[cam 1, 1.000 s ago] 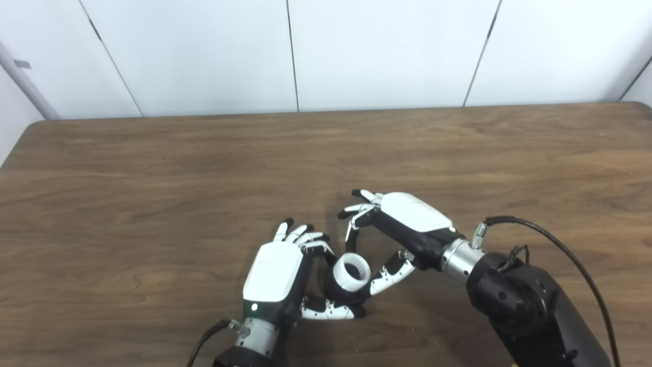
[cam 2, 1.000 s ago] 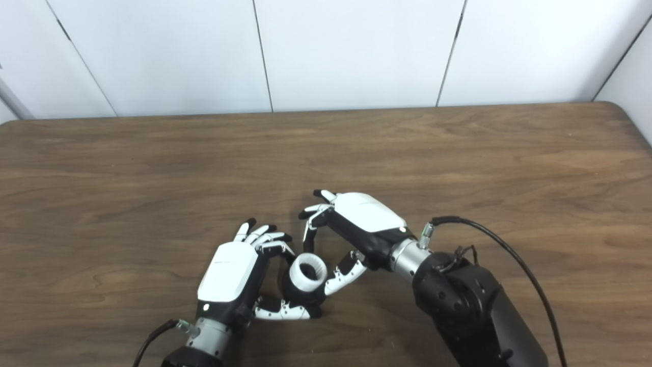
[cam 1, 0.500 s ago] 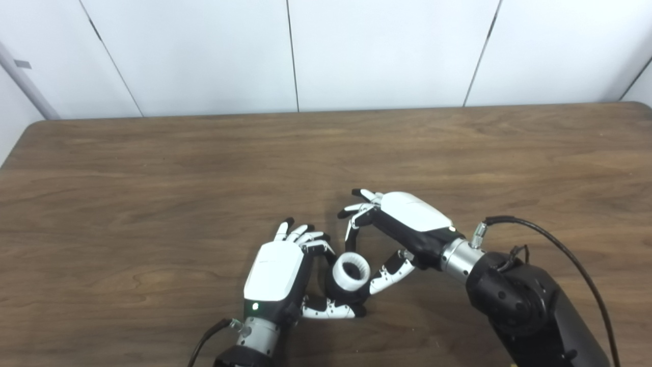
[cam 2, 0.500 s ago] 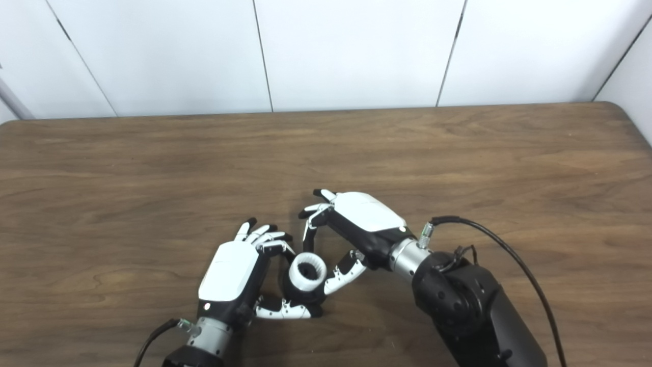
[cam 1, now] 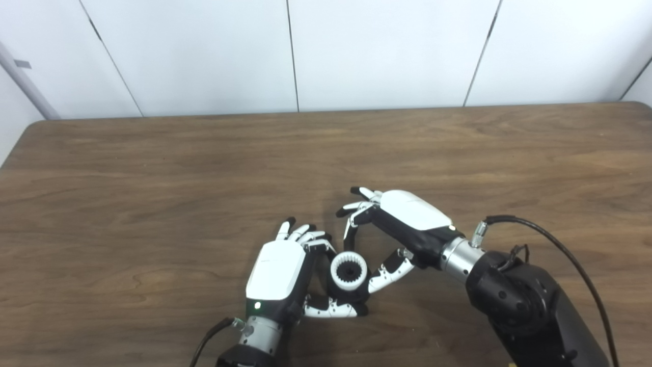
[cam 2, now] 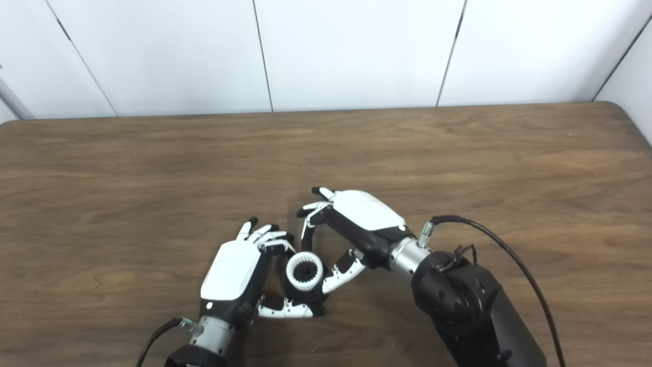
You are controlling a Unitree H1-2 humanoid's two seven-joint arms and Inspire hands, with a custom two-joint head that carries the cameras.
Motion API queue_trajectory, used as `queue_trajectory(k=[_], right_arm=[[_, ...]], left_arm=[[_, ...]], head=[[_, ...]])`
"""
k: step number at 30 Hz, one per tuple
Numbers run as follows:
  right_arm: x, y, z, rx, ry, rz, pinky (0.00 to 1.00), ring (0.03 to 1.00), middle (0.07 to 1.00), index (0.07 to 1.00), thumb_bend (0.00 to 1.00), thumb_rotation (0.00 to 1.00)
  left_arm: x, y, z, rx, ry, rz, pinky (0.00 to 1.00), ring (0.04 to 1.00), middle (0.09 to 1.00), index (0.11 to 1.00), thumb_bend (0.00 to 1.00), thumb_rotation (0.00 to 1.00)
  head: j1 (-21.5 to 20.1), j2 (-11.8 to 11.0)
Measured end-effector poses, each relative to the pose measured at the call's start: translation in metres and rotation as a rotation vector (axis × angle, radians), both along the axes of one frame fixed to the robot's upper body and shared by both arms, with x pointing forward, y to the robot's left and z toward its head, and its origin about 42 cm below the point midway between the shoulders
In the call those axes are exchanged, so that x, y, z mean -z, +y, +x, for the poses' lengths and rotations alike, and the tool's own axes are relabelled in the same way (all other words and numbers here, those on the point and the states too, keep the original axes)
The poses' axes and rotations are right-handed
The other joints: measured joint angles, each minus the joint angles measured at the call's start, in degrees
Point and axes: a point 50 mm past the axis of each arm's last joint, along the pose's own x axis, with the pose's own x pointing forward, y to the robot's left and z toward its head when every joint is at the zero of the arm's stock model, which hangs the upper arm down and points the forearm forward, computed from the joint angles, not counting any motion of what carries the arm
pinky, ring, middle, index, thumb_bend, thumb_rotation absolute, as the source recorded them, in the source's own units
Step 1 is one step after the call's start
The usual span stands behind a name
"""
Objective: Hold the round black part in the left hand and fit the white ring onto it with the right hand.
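Ring (cam 1: 349, 270) now sits lower and squarer on the black part (cam 1: 351, 294) than a moment ago, teeth showing inside, so it looks seated; left hand (cam 1: 277, 270) grips the part, right hand (cam 1: 407, 219) is still at the ring, thumb very close, though whether its fingers are clear cannot be told.

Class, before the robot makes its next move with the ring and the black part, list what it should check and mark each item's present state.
1. Left hand holds the round black part: ok.
2. White ring sits on top of the black part: ok.
3. Ring fully seated: cannot tell.
4. Right hand fingers clear of the ring: cannot tell; the thumb lies very close.
5. Assembly over the table, away from its edges: ok.
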Motion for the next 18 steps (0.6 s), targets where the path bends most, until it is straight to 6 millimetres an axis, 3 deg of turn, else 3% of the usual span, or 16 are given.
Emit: queue_trajectory(k=[18], right_arm=[[0.0001,-0.0045,0.0007,0.006,-0.009,-0.019,1.0,1.0,0.842,0.491,0.52,0.15]], left_arm=[[-0.0001,-0.0007,0.0002,0.001,0.001,0.001,1.0,0.883,0.782,0.484,0.52,0.05]], head=[[-0.2,0.2]])
